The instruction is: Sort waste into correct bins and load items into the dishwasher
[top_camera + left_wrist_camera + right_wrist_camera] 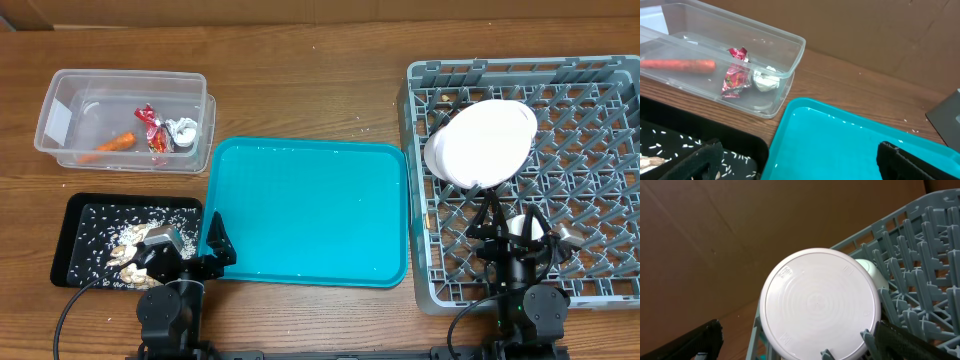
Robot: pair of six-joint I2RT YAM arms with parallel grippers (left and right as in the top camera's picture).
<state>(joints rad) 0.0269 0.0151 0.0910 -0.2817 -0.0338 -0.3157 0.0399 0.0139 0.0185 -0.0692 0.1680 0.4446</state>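
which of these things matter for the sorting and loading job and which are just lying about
Job: clear tub, carrot piece, red wrapper, tissue, black tray, food scraps, dish rack, white plate.
Lying about: teal tray.

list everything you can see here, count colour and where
table: one, brown wood, under everything
clear tub: one, back left
carrot piece: one, orange, in tub
snack wrapper: one, red, in tub
tissue: one, white, in tub
black tray: one, front left
food scraps: beige shells, white crumbs, in black tray
teal tray: one, centre
dish rack: one, grey, right
plate: one, white, tilted in rack
bowl: at least one, white, behind plate
left gripper: black, open
right gripper: black, open
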